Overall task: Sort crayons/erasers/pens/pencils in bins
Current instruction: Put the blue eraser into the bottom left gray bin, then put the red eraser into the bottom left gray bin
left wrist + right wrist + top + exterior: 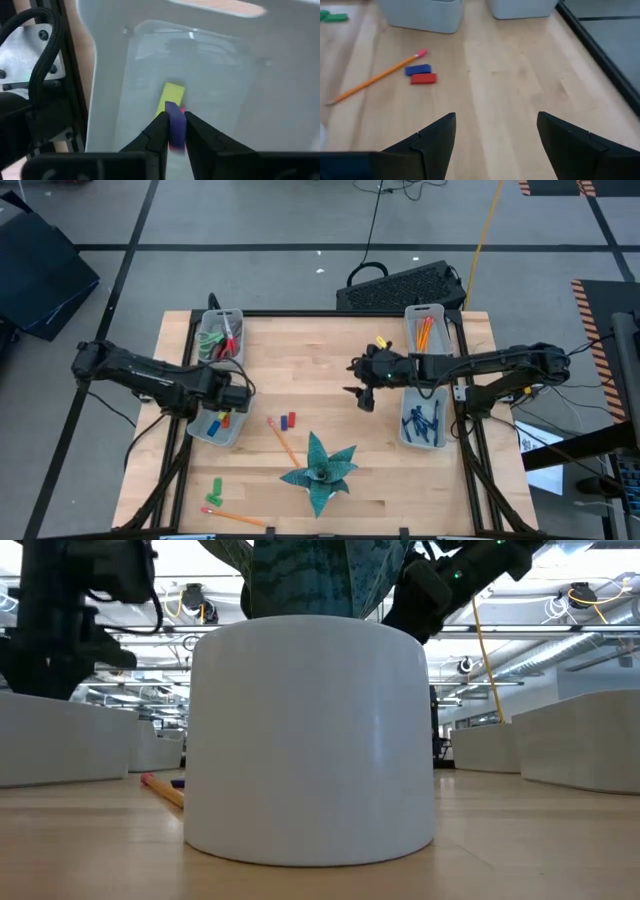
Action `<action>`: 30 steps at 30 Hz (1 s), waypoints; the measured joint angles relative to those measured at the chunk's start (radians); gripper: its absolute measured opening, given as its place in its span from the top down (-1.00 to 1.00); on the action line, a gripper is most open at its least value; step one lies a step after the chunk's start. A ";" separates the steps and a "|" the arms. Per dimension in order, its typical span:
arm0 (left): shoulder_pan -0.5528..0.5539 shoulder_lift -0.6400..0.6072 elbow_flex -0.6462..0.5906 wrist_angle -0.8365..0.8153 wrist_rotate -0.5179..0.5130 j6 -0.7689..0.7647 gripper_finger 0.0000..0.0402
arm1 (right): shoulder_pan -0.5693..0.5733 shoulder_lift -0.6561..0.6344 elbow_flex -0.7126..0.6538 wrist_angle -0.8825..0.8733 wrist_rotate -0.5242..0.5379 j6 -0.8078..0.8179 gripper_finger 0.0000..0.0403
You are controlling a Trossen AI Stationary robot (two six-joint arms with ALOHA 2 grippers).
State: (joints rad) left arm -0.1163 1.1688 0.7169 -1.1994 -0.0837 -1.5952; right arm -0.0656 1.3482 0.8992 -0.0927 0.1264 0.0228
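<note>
I have the left gripper [174,131] pinching a small purple eraser [176,122] over the lower-left bin [203,430], above a yellow piece [171,96]. The right gripper [495,132] hangs spread wide and empty at centre frame. 1 pencil [283,441] and 2 erasers [288,421] lie loose left of it. Releasing off-centre could bounce the eraser over the rim.

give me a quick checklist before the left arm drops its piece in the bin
1. Left gripper holds the blue piece: ok.
2. Left gripper is over the front left bin: ok.
3. Bin has room; only a yellow, an orange-red and a blue piece show beneath: ok.
4. Right gripper is open, empty and apart, above bare table: ok.
5. Whether the piece type matches this bin: cannot tell.
</note>
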 joint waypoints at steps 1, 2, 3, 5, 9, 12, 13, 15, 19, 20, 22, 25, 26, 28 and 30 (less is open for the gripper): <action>0.007 0.013 -0.004 0.001 0.000 0.005 0.67 | 0.009 -0.004 -0.003 -0.002 0.000 0.013 -0.34; 0.014 0.025 -0.004 0.001 0.000 0.019 0.67 | 0.015 -0.008 -0.004 -0.006 0.000 0.024 -0.34; 0.024 0.034 -0.004 0.001 0.000 0.040 0.66 | 0.020 -0.010 -0.004 0.004 0.001 0.029 -0.34; 0.045 0.039 -0.004 0.001 0.004 0.089 0.62 | 0.023 -0.011 0.003 0.017 0.008 0.029 -0.34; 0.098 0.014 0.015 -0.010 0.044 0.138 0.43 | 0.013 -0.010 0.018 0.013 0.071 0.001 -0.34; 0.113 -0.024 0.094 0.002 0.028 0.184 0.29 | -0.001 -0.010 0.028 0.017 0.086 0.003 -0.34; 0.110 -0.030 0.126 0.015 -0.002 0.198 0.26 | -0.006 -0.010 0.029 0.014 0.085 0.010 -0.34; 0.101 -0.031 0.184 0.061 -0.065 0.261 0.21 | -0.016 -0.010 0.029 0.014 0.083 0.025 -0.34; 0.087 0.033 0.267 0.175 -0.134 0.382 0.19 | -0.026 -0.010 0.029 0.013 0.083 0.070 -0.34; 0.087 0.065 0.284 0.191 -0.134 0.391 0.19 | -0.026 -0.010 0.029 0.013 0.083 0.084 -0.34; 0.085 0.144 0.324 0.220 -0.131 0.406 0.19 | -0.025 -0.010 0.029 0.013 0.083 0.113 -0.34; 0.070 0.284 0.401 0.239 -0.130 0.428 0.19 | -0.021 -0.010 0.029 0.013 0.082 0.149 -0.34; 0.067 0.333 0.428 0.236 -0.129 0.434 0.19 | -0.019 -0.010 0.030 0.013 0.082 0.158 -0.34; 0.065 0.420 0.473 0.240 -0.123 0.439 0.19 | -0.017 -0.010 0.030 0.012 0.082 0.174 -0.34; 0.067 0.495 0.511 0.239 -0.098 0.437 0.19 | -0.015 -0.012 0.030 0.005 0.078 0.186 -0.34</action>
State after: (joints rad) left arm -0.0492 1.6635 1.2275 -0.9608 -0.1817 -1.1583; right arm -0.0811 1.3363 0.9295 -0.0874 0.2044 0.2090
